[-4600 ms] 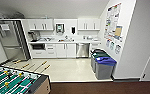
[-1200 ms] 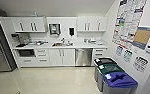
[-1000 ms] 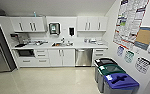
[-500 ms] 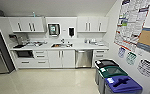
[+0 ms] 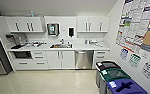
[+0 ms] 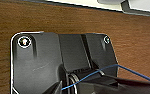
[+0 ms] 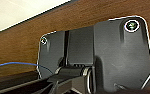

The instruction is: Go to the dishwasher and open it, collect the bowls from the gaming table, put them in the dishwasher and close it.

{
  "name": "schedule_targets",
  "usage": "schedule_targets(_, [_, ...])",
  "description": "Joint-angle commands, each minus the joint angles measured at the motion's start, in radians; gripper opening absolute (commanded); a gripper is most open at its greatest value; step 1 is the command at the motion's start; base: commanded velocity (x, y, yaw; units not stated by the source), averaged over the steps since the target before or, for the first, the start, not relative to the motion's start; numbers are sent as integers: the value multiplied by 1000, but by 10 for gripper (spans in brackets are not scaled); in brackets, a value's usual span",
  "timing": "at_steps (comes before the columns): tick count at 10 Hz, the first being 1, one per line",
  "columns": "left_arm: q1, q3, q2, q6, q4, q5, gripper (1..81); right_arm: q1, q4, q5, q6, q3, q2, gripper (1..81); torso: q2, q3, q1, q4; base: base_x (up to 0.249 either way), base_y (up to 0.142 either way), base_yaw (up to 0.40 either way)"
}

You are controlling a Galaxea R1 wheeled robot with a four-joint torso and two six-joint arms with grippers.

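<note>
White kitchenette wall with counter and sink, stainless dishwasher shut beneath, recycling bins at right, gripper fingers impossible to tell

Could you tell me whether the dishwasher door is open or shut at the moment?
Shut. The dishwasher shows its steel front upright and flush with the white cabinets beside it, with no racks visible.

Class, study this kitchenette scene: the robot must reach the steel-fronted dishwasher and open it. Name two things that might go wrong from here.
1. The bins stand along the right wall, close to the dishwasher; a wide approach on that side might clip them.
2. The dishwasher door looks shut and probably folds down toward the floor; stopping too close might leave no room for it to drop.
</note>
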Motion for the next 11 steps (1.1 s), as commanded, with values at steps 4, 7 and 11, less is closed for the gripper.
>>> schedule_targets(4, [-55, 17, -11, 8, 7, 44, 811, 62, 1, -50, -2, 19, -17, 811, 0, 0, 1, 0, 152, 0, 0])
schedule_targets(7, [-55, 17, -11, 8, 8, 44, 811, 62, 1, -50, -2, 20, -15, 811, 1, 0, 0, 0, 100, 0, 0])
schedule_targets(11, [-56, 18, -12, 8, 7, 44, 811, 62, 1, -50, -2, 20, -15, 811, 1, 0, 0, 0, 107, 0, 0])
